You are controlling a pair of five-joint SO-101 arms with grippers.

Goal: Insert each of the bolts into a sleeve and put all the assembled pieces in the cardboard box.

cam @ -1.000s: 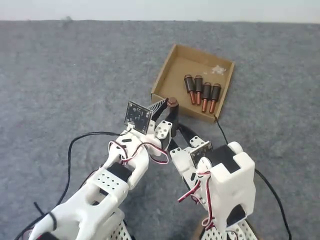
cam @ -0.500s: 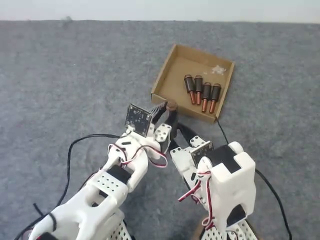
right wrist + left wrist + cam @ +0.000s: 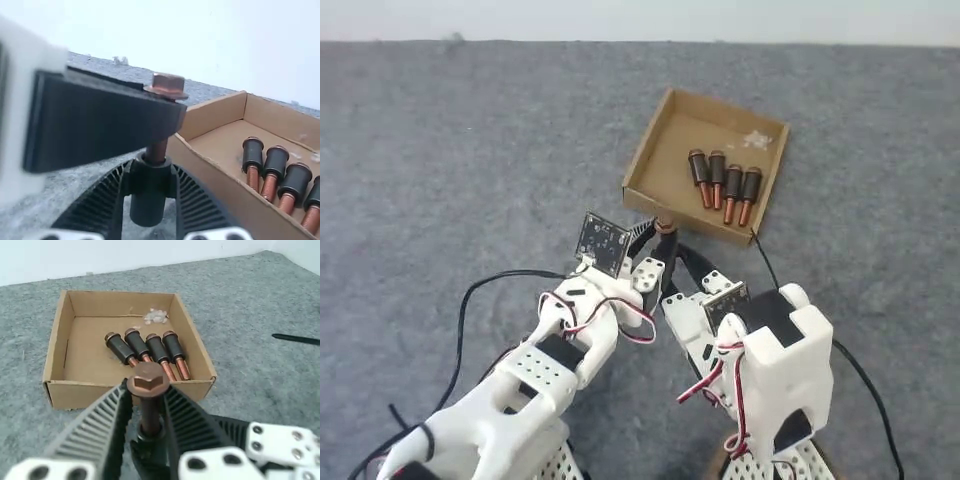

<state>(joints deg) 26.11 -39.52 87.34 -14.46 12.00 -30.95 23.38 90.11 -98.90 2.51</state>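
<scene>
Left gripper (image 3: 145, 389) clamps the bolt (image 3: 148, 381); right gripper (image 3: 148, 173) clamps the sleeve (image 3: 147, 200). The shank stands in the sleeve, just outside the cardboard box's (image 3: 647, 140) near wall. Four assembled pieces (image 3: 723, 185) lie inside.

R claw (image 3: 149, 171) on sleeve (image 3: 146, 201), bolt (image 3: 167, 86) upright inside, box (image 3: 212, 116) nearby

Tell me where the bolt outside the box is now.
The bolt stands upright in the left gripper, just outside the cardboard box's near wall, its shank in the sleeve held by the right gripper.
</scene>
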